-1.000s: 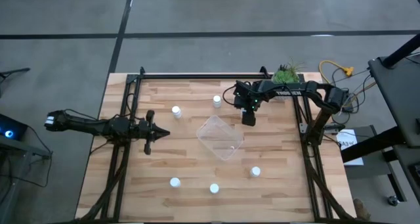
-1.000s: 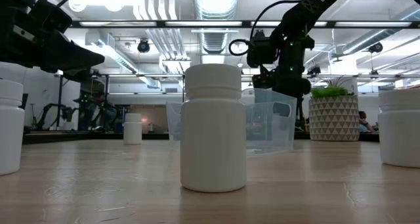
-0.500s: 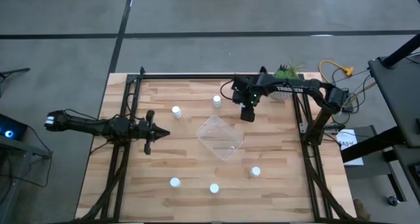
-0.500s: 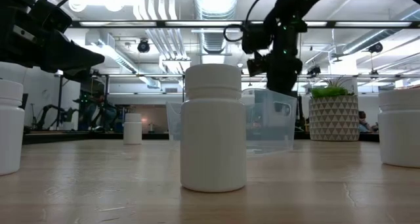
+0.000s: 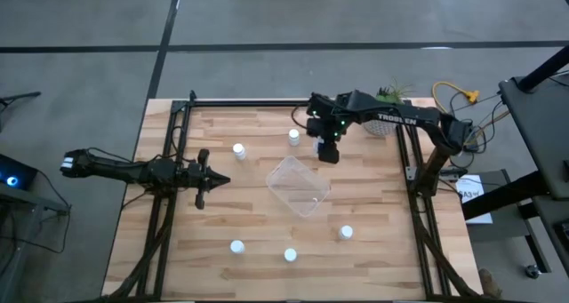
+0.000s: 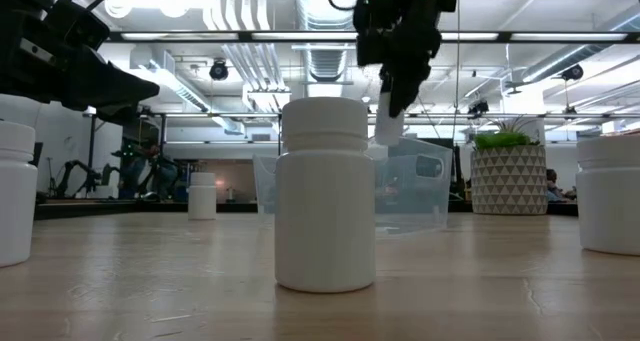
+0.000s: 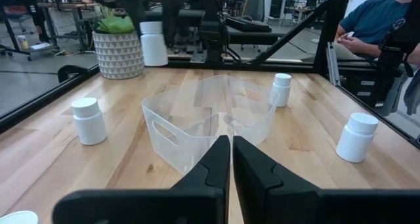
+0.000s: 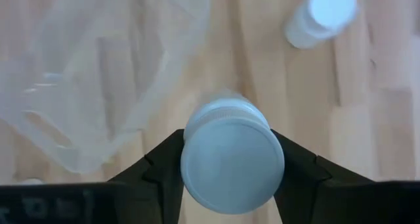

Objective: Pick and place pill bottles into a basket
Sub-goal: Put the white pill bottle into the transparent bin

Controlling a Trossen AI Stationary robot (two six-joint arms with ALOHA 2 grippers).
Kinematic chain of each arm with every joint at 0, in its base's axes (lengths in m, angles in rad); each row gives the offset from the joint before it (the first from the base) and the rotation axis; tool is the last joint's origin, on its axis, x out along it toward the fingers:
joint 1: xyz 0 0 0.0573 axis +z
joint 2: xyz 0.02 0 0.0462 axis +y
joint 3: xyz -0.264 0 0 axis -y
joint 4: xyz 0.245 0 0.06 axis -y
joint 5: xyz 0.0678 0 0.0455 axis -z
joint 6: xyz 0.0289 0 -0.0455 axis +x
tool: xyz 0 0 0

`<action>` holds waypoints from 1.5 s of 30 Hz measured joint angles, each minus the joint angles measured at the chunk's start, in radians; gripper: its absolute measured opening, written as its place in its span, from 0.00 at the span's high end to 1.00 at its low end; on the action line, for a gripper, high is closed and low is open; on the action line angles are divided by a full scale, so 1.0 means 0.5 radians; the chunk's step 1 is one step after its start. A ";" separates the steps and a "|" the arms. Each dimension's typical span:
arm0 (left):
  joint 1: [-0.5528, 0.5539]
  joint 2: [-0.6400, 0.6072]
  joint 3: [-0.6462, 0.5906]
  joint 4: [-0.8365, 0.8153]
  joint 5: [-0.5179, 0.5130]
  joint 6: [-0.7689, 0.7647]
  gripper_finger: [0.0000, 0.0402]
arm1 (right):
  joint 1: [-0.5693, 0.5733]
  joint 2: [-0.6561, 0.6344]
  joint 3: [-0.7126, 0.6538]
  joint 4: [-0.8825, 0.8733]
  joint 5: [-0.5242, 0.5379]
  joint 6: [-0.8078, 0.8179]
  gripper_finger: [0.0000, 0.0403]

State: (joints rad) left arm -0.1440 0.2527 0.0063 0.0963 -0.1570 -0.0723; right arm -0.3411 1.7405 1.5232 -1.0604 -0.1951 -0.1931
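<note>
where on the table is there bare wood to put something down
The widest bare patch is the table's near right corner, beyond the right-hand front bottle. Another lies between the tub and the two front-left bottles. It is crowded at the back, where the right hand holds a bottle beside another bottle.

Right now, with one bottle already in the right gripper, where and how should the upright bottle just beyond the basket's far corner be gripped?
Grip that pill bottle across its round body just under the cap, coming straight down from above. It stands upright, clear of the basket, so both fingers likely fit either side. The right gripper holds another bottle.
</note>
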 joint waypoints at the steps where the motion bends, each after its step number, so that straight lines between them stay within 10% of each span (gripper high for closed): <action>1: -0.001 0.000 0.000 -0.001 0.000 0.000 1.00 | 0.029 0.000 0.011 -0.004 0.000 0.009 0.60; 45: 0.000 0.000 0.000 -0.001 0.000 0.000 1.00 | 0.656 0.008 -0.142 0.200 0.024 0.290 0.60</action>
State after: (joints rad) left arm -0.1441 0.2527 0.0063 0.0960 -0.1572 -0.0723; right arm -0.0132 1.7443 1.4521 -0.9603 -0.1829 -0.0483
